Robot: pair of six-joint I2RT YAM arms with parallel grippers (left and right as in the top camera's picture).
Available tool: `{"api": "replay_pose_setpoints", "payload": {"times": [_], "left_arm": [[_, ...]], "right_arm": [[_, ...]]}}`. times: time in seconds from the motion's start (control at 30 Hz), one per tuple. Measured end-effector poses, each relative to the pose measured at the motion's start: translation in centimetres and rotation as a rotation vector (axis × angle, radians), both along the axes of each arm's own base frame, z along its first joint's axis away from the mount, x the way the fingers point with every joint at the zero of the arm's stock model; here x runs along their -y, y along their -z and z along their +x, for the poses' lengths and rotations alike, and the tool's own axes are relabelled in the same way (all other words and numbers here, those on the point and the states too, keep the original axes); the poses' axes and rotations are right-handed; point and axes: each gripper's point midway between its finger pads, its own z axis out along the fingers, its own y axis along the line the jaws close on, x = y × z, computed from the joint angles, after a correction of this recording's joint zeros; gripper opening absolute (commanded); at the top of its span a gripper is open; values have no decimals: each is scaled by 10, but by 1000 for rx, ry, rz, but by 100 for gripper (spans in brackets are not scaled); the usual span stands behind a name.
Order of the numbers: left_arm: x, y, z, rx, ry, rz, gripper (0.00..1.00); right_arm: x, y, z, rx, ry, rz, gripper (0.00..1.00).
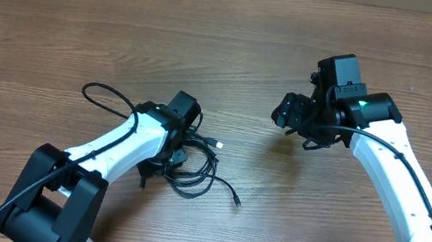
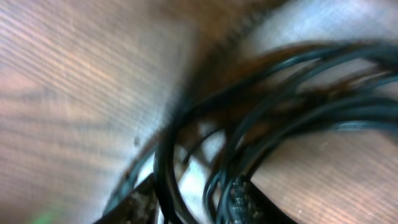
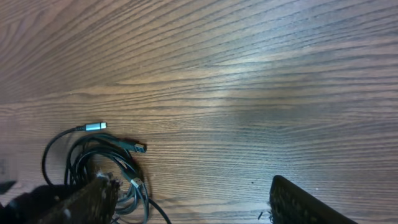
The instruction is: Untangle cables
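The cables lie in a black tangle on the wooden table, with small plug ends sticking out to the right. My left gripper is down in the tangle. In the blurred left wrist view its fingers stand apart, with several cable strands running between them and light showing in the gap. My right gripper hangs open to the right of the bundle, holding nothing. In the right wrist view the cables and a silvery plug lie behind its left finger.
Bare wood-grain tabletop spreads around the bundle. The thick black arm cable runs along the white right arm. Both arm bases sit at the near edge.
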Motion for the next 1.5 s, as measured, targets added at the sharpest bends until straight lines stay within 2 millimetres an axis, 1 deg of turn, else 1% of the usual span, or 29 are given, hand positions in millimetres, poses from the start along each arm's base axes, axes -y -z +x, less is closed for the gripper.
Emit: {"api": "replay_pose_setpoints", "payload": {"times": [0.03, 0.1, 0.13, 0.17, 0.23, 0.3, 0.33, 0.37, 0.43, 0.47, 0.5, 0.57, 0.63, 0.67, 0.73, 0.77, 0.83, 0.9, 0.97, 1.03, 1.1, 1.2, 1.27, 1.33, 1.43, 1.5], "left_arm": [[-1, 1, 8, 35, 17, 8, 4], [2, 0, 29, 114, 74, -3, 4], [1, -1, 40, 142, 108, -13, 4], [-4, -2, 43, 143, 126, -15, 4], [-1, -16, 61, 158, 192, -76, 4], [18, -49, 95, 240, 312, -185, 4], [34, -78, 115, 303, 402, -267, 4], [51, -104, 127, 358, 490, -343, 4], [80, -146, 138, 446, 630, -478, 4], [96, -164, 137, 480, 695, -566, 4], [104, -170, 133, 485, 726, -616, 4], [110, -171, 123, 453, 738, -676, 4], [112, -170, 115, 419, 725, -707, 4], [112, -170, 114, 413, 715, -712, 4], [109, -167, 112, 379, 637, -712, 4], [106, -164, 112, 362, 596, -701, 4], [105, -162, 113, 347, 545, -698, 4], [105, -162, 113, 342, 525, -702, 4], [104, -161, 111, 331, 510, -704, 4], [104, -161, 111, 328, 497, -707, 4], [104, -161, 111, 323, 483, -709, 4], [106, -162, 111, 319, 469, -719, 4], [105, -161, 111, 315, 463, -720, 4], [104, -159, 110, 312, 459, -715, 4], [103, -154, 111, 297, 442, -708, 4], [103, -154, 111, 297, 442, -709, 4]], "right_arm": [[1, 0, 0, 0, 1, -4, 75], [3, 0, 2, 8, 6, -15, 74], [3, 0, 4, 16, 9, -21, 68], [3, 0, 4, 17, 8, -21, 67], [0, -1, 4, 27, -30, -13, 67], [-11, -5, -1, 39, -128, 34, 68], [-18, -9, -3, 46, -165, 68, 68], [-28, -19, -2, 75, -212, 126, 68], [-49, -43, -3, 131, -286, 248, 68], [-61, -56, -6, 154, -331, 327, 66], [-65, -61, -7, 159, -344, 358, 65], [-68, -63, -5, 137, -290, 381, 63], [-72, -58, -4, 105, -245, 377, 63], [-78, -56, -2, 96, -229, 382, 63], [-90, -51, 0, 83, -219, 390, 62], [-98, -52, 2, 88, -211, 402, 60], [-107, -49, -1, 67, -179, 400, 59], [-114, -40, 3, 42, -136, 391, 58], [-121, -20, 15, 14, -105, 394, 58], [-125, -14, 20, 13, -101, 406, 58], [-130, -16, 27, 34, -101, 430, 58], [-132, -18, 30, 40, -93, 443, 57], [-134, -17, 29, 34, -89, 443, 56], [-136, -12, 30, 19, -82, 444, 56], [-139, 4, 29, -22, -73, 433, 56], [-140, 5, 29, -25, -73, 431, 57]]}}
